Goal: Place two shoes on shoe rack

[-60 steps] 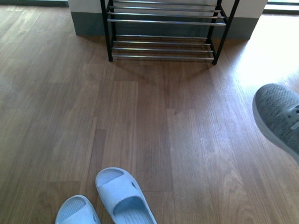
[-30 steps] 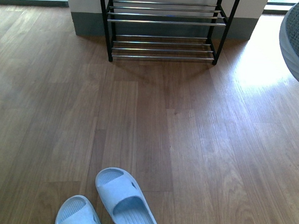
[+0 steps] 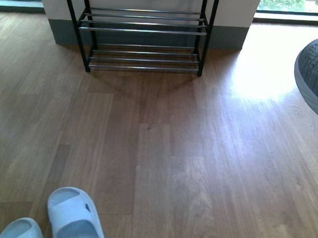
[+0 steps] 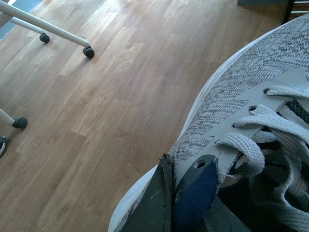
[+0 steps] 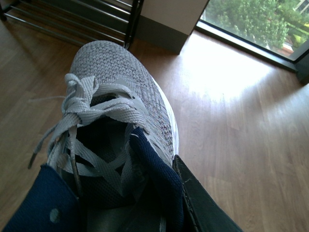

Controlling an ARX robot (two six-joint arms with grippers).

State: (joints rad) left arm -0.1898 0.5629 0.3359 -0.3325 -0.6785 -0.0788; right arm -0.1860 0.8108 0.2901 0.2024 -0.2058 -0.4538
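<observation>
The shoe rack (image 3: 144,31), with a black frame and chrome rods, stands against the far wall and also shows in the right wrist view (image 5: 96,19). One grey knit sneaker (image 5: 120,82) hangs in the air; my right gripper (image 5: 164,203) is shut on its navy-lined collar, and its toe shows at the right edge of the front view (image 3: 316,73). My left gripper (image 4: 186,203) is shut on the collar of the other grey knit sneaker (image 4: 241,96), held above the floor. Two pale blue slides (image 3: 73,215) lie on the floor, near and to the left. Neither arm shows in the front view.
A white frame on caster wheels (image 4: 88,50) stands on the wood floor beside the left arm. A wall block with a grey skirting (image 3: 226,32) sits behind the rack. A window (image 5: 251,24) and a bright sunlit floor patch (image 3: 255,81) lie to the right.
The front view has shifted: the rack and slides now sit further left in the picture. The sneaker at the right edge rose from mid height to the upper right.
</observation>
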